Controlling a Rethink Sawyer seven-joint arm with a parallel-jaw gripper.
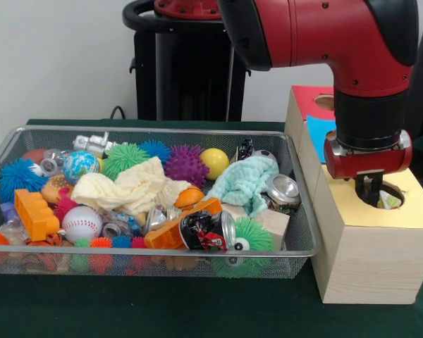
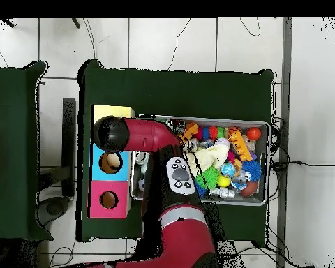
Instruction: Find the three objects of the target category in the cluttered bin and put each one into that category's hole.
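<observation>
My gripper [image 1: 371, 189] hangs straight down over the round hole [image 1: 389, 198] in the yellow top of the wooden box [image 1: 370, 260], its tip dipping into the opening. Something pale shows inside the hole beside it. In the overhead view the arm's wrist [image 2: 109, 132] covers that hole and hides the gripper. The wire bin [image 1: 155, 129] left of the box holds a jumble: a mint cloth [image 1: 243, 182], a cream cloth [image 1: 127, 186], a crushed silver can [image 1: 282, 190], a black and red can [image 1: 208, 231], spiky balls [image 1: 185, 164] and a baseball [image 1: 81, 222].
The box has a blue section [image 2: 99, 171] and a pink section [image 2: 97, 208] behind the yellow one, each with its own hole. An orange block [image 1: 35, 213] and a yellow ball [image 1: 214, 162] also lie in the bin [image 2: 262, 125]. Green cloth covers the table [image 1: 162, 310].
</observation>
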